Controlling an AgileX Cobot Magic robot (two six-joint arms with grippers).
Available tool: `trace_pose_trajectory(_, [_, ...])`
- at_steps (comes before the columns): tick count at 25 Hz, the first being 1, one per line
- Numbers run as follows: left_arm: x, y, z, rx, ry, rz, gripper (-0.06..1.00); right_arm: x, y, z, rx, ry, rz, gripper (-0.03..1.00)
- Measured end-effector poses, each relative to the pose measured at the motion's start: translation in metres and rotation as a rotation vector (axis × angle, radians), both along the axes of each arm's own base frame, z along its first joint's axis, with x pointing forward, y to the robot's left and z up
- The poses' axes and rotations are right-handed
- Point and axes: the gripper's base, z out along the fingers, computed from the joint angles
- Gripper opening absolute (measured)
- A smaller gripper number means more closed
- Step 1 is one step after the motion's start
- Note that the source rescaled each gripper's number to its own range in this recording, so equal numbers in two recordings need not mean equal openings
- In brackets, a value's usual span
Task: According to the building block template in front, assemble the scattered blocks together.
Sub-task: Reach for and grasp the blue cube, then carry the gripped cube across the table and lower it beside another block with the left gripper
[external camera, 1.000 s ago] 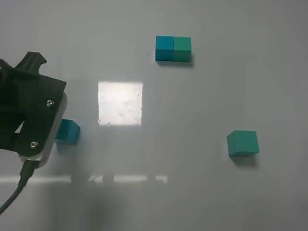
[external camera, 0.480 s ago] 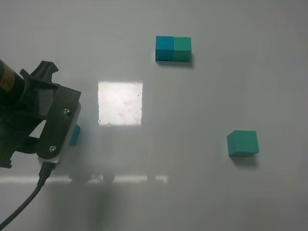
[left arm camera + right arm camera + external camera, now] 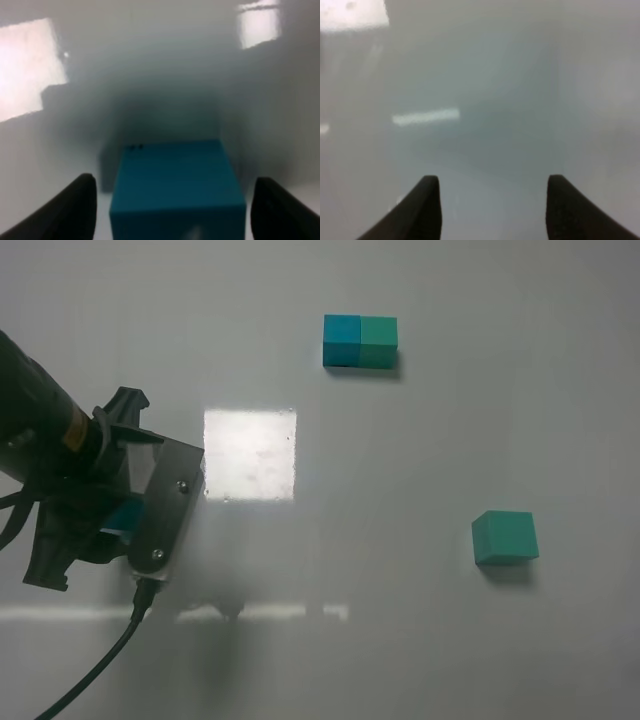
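The blue cube (image 3: 177, 190) sits on the table (image 3: 400, 660) on the left side, mostly hidden under the arm in the high view. In the left wrist view it lies squarely between the fingers of your left gripper (image 3: 177, 212). That gripper is spread wide, with a gap showing on either side of the cube, so it has hold of nothing yet.

Expect the cube to be light, rigid and matte, with flat faces that should grip well. Close on two opposite side faces, low and centred. An off-centre pinch could twist so small a block or skid it across the smooth table.

The green cube (image 3: 505, 537) rests alone on the right, well apart from the blue one. The template (image 3: 360, 341), blue joined to green in one bar, lies at the far side of the table. Leave it where it is.

Your right gripper (image 3: 492, 200) is parted too and empty, with only bare table in its view. Nothing stands between the two loose cubes.
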Motion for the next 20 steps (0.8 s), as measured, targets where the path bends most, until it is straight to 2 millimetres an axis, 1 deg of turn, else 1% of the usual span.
trace_pose_trajectory(1, [0.001,-0.001,-0.001,-0.001,0.002,0.003,0.77,0.0,0.0,0.0,0.0,0.0,0.0,0.09])
trace_pose_trajectory(2, [0.002,-0.002,-0.003,0.0,0.005,0.004,0.7,0.0,0.0,0.0,0.0,0.0,0.0,0.09])
trace_pose_trajectory(3, [0.002,-0.002,-0.004,0.0,0.007,0.005,0.53,0.0,0.0,0.0,0.0,0.0,0.0,0.09])
trace_pose_trajectory(4, [0.003,-0.002,-0.004,0.001,0.007,0.006,0.24,0.0,0.0,0.0,0.0,0.0,0.0,0.09])
trace_pose_trajectory(5, [0.003,-0.002,-0.004,0.003,0.007,0.006,0.0,0.0,0.0,0.0,0.0,0.0,0.0,0.09])
trace_pose_trajectory(6, [0.003,-0.002,-0.004,0.007,0.008,0.008,0.05,0.0,0.0,0.0,0.0,0.0,0.0,0.09])
trace_pose_trajectory(11, [0.004,0.002,-0.003,0.054,-0.011,0.013,0.04,0.0,0.0,0.0,0.0,0.0,0.0,0.09])
trace_pose_trajectory(13, [0.004,0.002,0.001,0.054,-0.02,0.019,0.04,0.0,0.0,0.0,0.0,0.0,0.0,0.09])
trace_pose_trajectory(15, [0.003,-0.001,0.011,0.04,-0.035,0.025,0.04,0.0,0.0,0.0,0.0,0.0,0.0,0.09])
trace_pose_trajectory(20, [-0.009,-0.025,0.05,-0.085,-0.119,-0.011,0.04,0.0,0.0,0.0,0.0,0.0,0.0,0.09])
